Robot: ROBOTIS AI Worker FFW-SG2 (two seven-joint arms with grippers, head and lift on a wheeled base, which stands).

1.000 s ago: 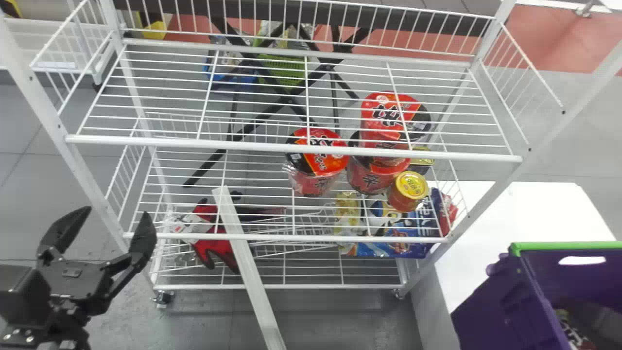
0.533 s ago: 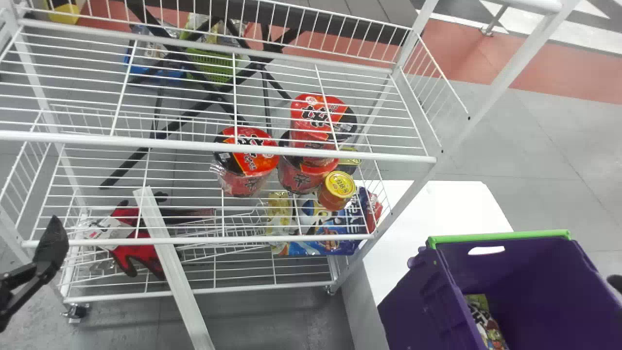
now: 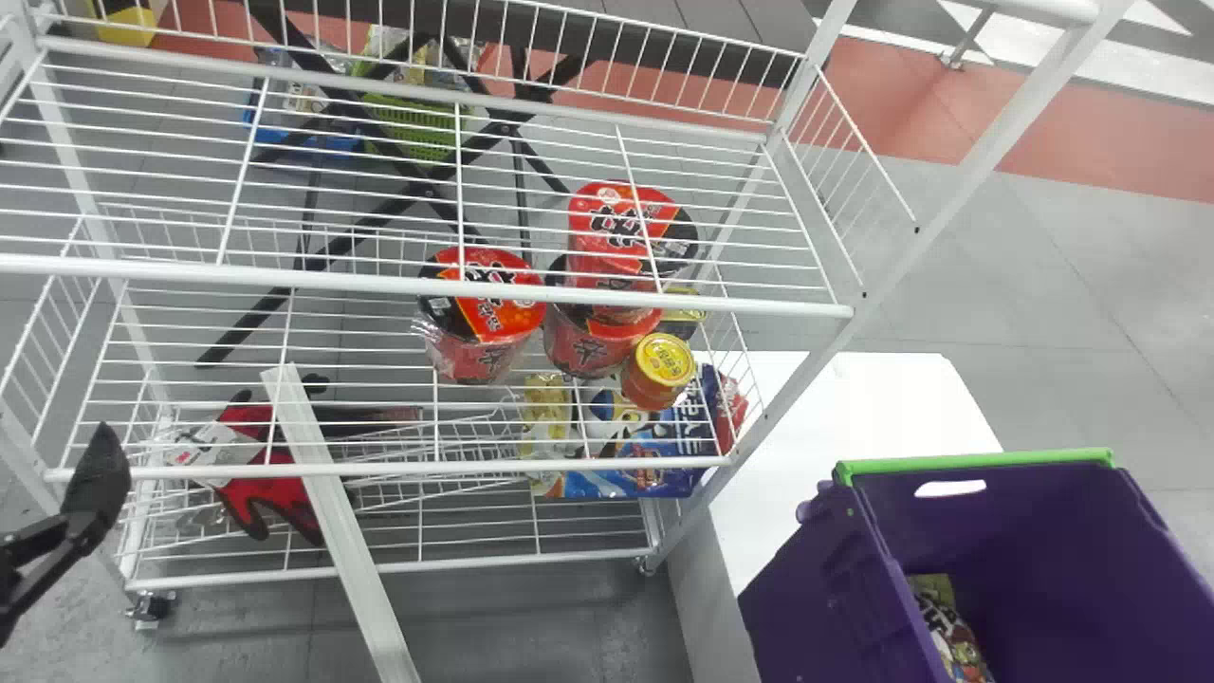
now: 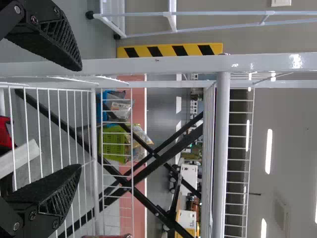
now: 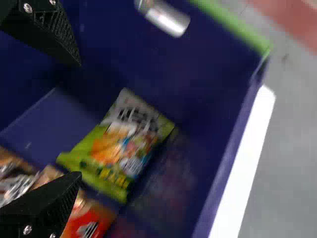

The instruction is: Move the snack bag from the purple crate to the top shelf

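The green snack bag (image 5: 119, 144) lies at the bottom of the purple crate (image 3: 806, 598), beside brown and red packets (image 5: 86, 218). Over the crate's inside is the right tool (image 5: 79, 119), its fingers spread wide and apart from the green bag. The crate, rimmed in green along its far side, is at the right, at the near end of a white worktop (image 3: 854, 398). Left of the worktop stands a white wire rack (image 3: 427, 284). Under its upper wire shelf are red noodle cups, a single one (image 3: 484, 313) left of a stack (image 3: 626, 237), with a small yellow-lidded tub (image 3: 662, 365) near the stack's near side. Lower down are a blue bag (image 3: 654, 474) at the right and red gloves (image 3: 275, 493) at the left, near a slanting white bar (image 3: 351, 550). The left tool (image 3: 97, 484) is at the rack's left end, also open.
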